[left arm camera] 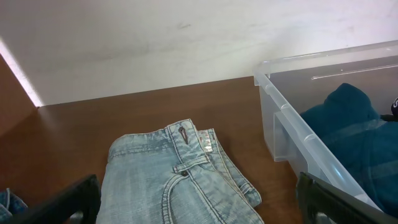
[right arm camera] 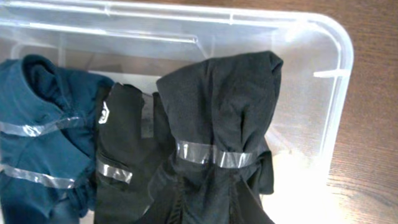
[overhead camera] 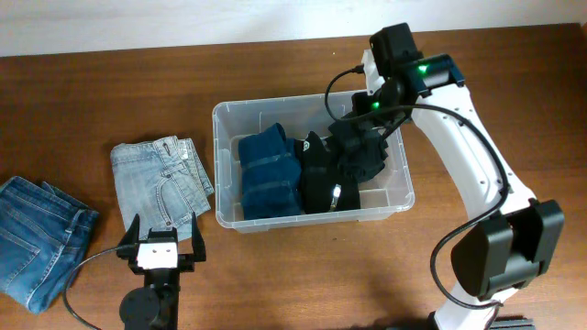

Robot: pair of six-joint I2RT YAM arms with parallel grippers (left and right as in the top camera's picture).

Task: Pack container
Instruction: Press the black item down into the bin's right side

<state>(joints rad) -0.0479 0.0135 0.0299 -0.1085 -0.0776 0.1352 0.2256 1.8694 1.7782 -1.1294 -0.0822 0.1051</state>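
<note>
The clear plastic container stands mid-table; it also shows in the left wrist view and the right wrist view. Inside lie a taped dark blue garment bundle at the left and a black bundle in the middle. My right gripper is shut on a second taped black garment bundle and holds it in the container's right part. My left gripper is open and empty, raised at the front, just short of folded light blue jeans.
A second, darker pair of folded jeans lies at the table's left edge; a corner of it shows in the left wrist view. A white wall runs behind the table.
</note>
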